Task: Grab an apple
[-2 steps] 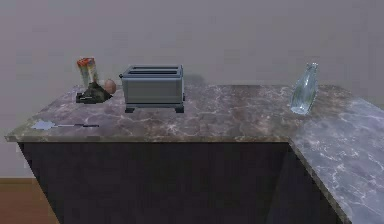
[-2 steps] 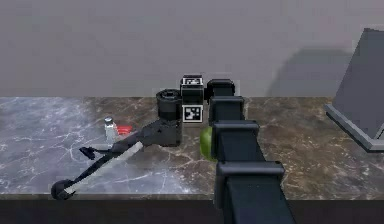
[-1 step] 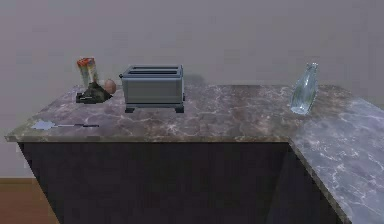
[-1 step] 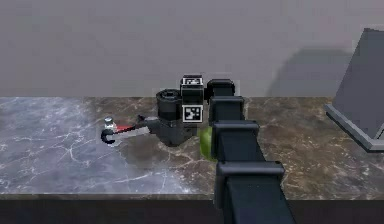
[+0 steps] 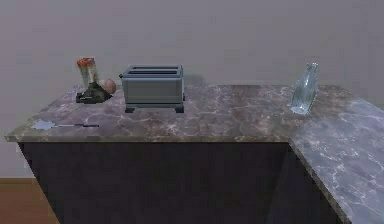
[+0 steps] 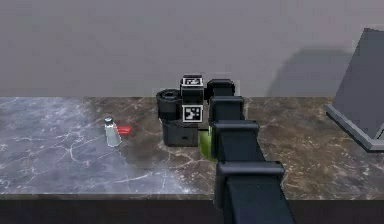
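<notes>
gripper (image 6: 172, 118) is hanging mid-frame, cannot tell whether holding anything; red blob (image 6: 126, 128) left-centre is probably firm, slick: grip its middle.

We see a countertop (image 5: 230, 118) of mottled brown-grey marble with pale veins, a plain steel-grey toaster (image 5: 152, 87), a clear, faintly blue bottle (image 5: 306, 90) and a small reddish round thing (image 5: 110, 86). The arm (image 6: 240, 150) is black (its marker squares (image 6: 192, 82) are white with black marks), and the shaker (image 6: 112, 132) is whitish.

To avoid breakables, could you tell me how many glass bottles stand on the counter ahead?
1: a glass bottle toward the forward view's right, about midway between the front and back edges of the counter; the toaster could hide another.
</notes>
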Motion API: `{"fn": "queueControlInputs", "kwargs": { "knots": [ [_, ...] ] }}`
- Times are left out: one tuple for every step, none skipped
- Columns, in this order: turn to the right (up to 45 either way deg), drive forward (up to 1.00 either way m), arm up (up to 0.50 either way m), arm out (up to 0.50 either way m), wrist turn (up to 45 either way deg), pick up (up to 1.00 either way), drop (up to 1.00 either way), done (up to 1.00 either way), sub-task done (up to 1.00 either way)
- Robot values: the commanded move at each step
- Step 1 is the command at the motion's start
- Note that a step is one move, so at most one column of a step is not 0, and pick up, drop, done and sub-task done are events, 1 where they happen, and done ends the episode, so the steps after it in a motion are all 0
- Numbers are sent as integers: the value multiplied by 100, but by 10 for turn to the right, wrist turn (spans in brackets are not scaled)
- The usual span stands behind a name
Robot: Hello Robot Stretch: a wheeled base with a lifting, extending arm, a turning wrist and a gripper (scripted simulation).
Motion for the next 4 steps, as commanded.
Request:
{"fn": "queueControlInputs", "kwargs": {
  "knots": [
    [0,0,0,0,300,0,0,0,0],
    [0,0,-10,0,0,0,0,0,0],
    [0,0,0,0,0,100,0,0,0],
    [0,0,10,0,0,0,0,0,0]
  ]
}}
